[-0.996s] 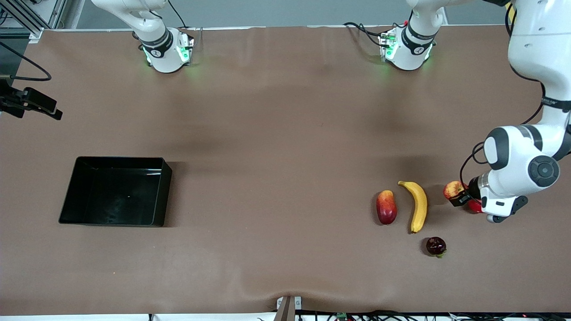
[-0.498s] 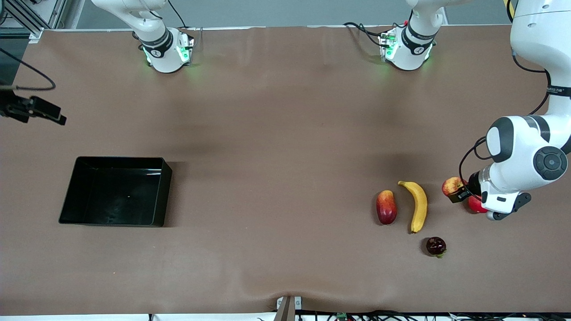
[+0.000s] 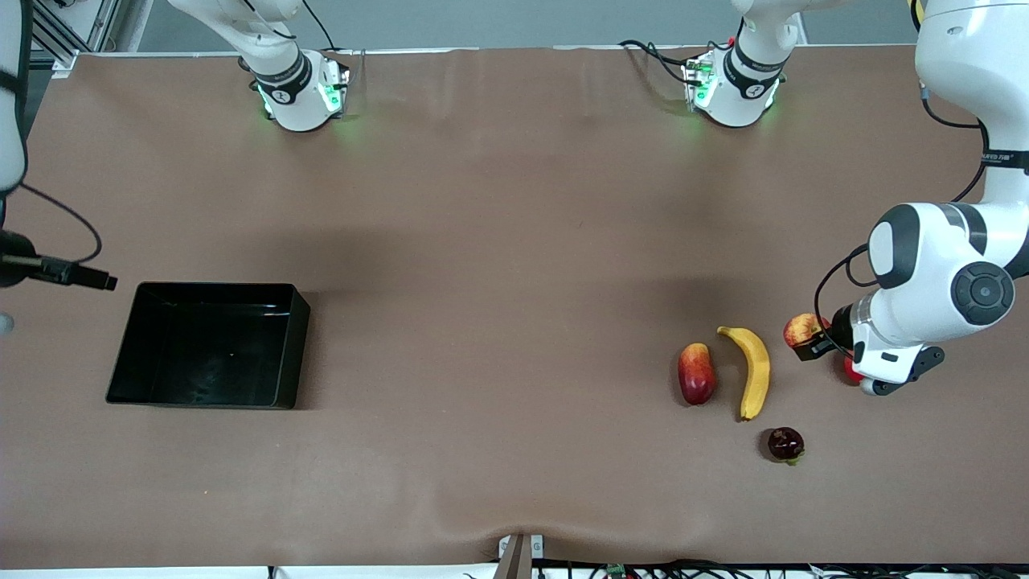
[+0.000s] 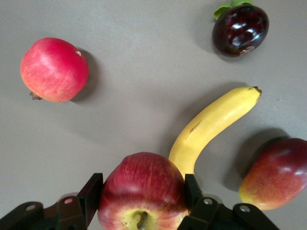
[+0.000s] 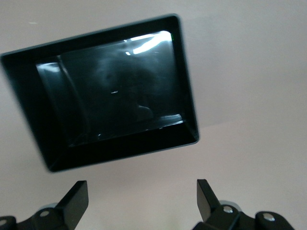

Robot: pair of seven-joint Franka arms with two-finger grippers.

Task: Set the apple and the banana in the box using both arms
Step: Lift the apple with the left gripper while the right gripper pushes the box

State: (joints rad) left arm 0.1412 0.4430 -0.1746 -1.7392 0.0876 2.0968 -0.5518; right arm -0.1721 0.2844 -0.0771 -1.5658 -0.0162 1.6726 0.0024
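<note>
Front view shows the left gripper (image 3: pixel 810 342) up in the air at the left arm's end of the surface (image 3: pixel 498 241), and it is pinching the apple (image 3: pixel 800 329) between its two fingers. Seen from the left wrist view, the apple (image 4: pixel 142 191) is red with yellow near its stem, and a black finger (image 4: pixel 91 190) presses on each side of it. The banana (image 3: pixel 752 369) lies on the surface just beside where the apple hangs, toward the right arm's end from it. A red and yellow mango-like fruit (image 3: pixel 696 374) lies beside the banana, a bit more toward the right arm's end. A dark round fruit (image 3: pixel 785 444) with a green leaf sits nearer to the front camera than the banana. A plain red round fruit (image 4: pixel 54 69) sits on the surface too, mostly hidden under the left arm in the front view. The box (image 3: pixel 129 354) is black and shiny and sits well apart from the fruits, at the right arm's end of the surface. The right gripper (image 5: pixel 141 196) hangs over the surface near the box, with its fingers spread wide and nothing between them.
</note>
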